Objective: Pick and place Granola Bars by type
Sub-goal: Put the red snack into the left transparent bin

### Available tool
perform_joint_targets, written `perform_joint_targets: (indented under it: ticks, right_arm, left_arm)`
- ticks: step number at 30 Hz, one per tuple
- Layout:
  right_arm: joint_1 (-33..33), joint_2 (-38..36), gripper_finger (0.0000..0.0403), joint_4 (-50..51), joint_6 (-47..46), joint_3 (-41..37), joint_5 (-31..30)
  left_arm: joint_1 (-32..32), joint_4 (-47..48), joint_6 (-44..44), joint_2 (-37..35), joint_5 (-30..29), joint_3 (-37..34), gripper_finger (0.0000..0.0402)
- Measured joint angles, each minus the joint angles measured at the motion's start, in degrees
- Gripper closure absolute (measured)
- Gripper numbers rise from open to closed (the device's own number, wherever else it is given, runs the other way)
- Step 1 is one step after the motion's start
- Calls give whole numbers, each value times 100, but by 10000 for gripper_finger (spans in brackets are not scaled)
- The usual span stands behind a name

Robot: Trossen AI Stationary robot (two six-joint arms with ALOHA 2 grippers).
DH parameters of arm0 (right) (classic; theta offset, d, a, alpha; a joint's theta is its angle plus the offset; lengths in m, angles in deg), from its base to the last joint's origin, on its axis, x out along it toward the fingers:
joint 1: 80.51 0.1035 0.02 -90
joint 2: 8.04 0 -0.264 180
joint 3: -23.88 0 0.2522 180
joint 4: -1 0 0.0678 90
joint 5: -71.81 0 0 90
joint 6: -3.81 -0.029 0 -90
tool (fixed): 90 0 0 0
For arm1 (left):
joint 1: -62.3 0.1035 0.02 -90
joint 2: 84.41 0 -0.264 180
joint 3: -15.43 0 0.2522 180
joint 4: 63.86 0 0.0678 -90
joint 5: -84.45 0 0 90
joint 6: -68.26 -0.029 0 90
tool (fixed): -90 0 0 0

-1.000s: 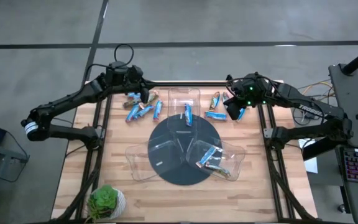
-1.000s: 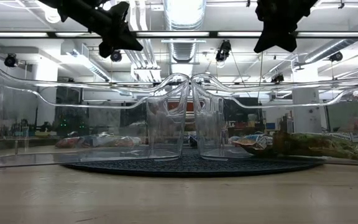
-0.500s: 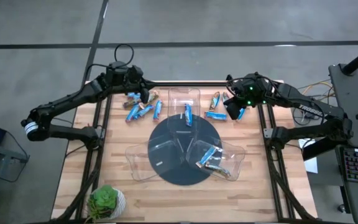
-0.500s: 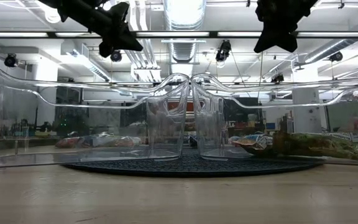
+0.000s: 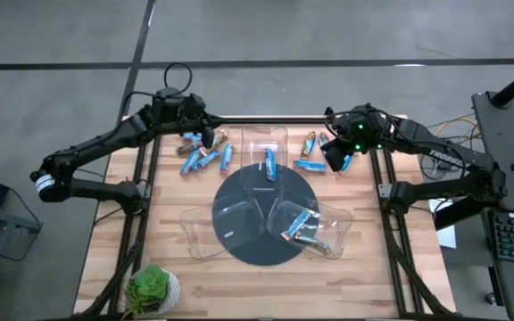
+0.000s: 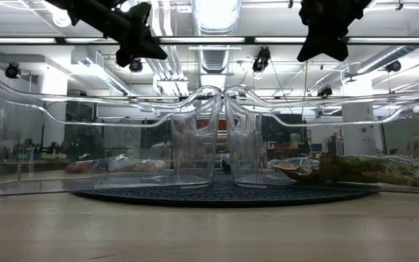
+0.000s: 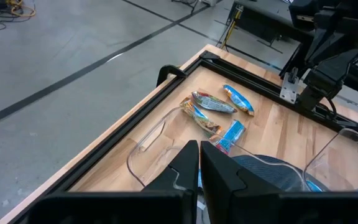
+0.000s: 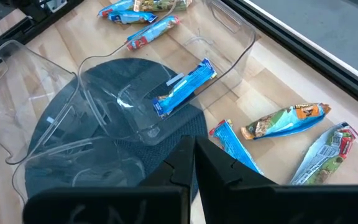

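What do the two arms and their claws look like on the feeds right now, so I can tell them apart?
Both arms are dark, jointed and slim, with black cables looping off them. The left arm has a white band near its base end; the right arm carries pale lettering, and green lights glow by the right claw. The left claw is plain black, with tapered, pointed fingers.

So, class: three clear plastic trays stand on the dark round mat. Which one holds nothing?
The clear plastic tray at the mat's near-left. The far tray holds one blue bar; the near-right tray holds several bars.
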Motion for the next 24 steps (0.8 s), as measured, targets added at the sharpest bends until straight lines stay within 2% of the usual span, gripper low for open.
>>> perform_joint_targets:
  ticks: [6,10,24]
  right_arm:
    - [1,0,394,0,0,0,0]
    - [2,0,394,1,0,0,0]
    - [2,0,394,6,4,-7,0]
  left_arm:
    - [-4,78,341,87,-162,42,398]
    - [-4,361,358,243,-227,372,375]
    - [0,2756,530,1801,-367,1973,203]
